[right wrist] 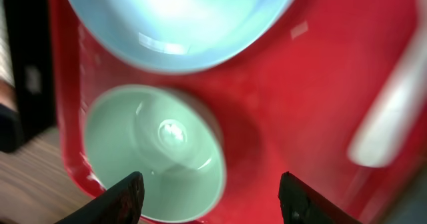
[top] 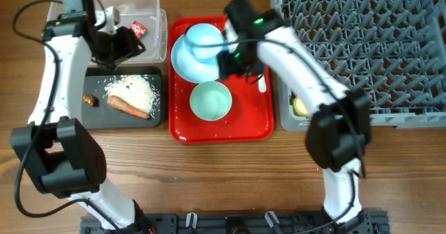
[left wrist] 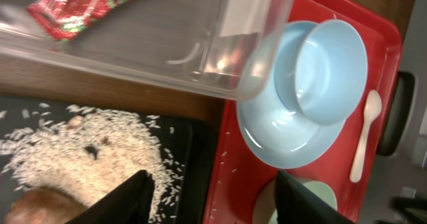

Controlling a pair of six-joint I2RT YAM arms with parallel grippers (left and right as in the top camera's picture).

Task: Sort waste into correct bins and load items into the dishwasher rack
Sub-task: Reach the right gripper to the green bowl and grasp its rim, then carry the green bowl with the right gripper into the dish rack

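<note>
The light-blue bowl [top: 204, 37] sits on the light-blue plate [top: 188, 65] on a red serving tray, with the pale-green bowl [top: 210, 100] in front and the white spoon [top: 263, 85] to the right. My right gripper [top: 237, 58] hangs open and empty over the tray, beside the pale-green bowl [right wrist: 153, 151]. My left gripper [top: 120, 44] is open and empty at the clear tub's [top: 150, 1] front edge. The red wrapper [top: 139, 29] and a white paper scrap [top: 111, 14] lie in the tub. Rice [top: 132, 89], the carrot stick [top: 129, 107] and the brown morsel [top: 88, 99] lie in the black tray [top: 94, 119]. The yellow cup [top: 300, 107] is at the rack's left front corner.
The grey dishwasher rack [top: 362, 39] fills the right back of the table. The red serving tray [top: 254, 126] stands between the black tray and the rack. A few rice grains lie on the red tray [left wrist: 230, 151]. Bare wooden table lies in front.
</note>
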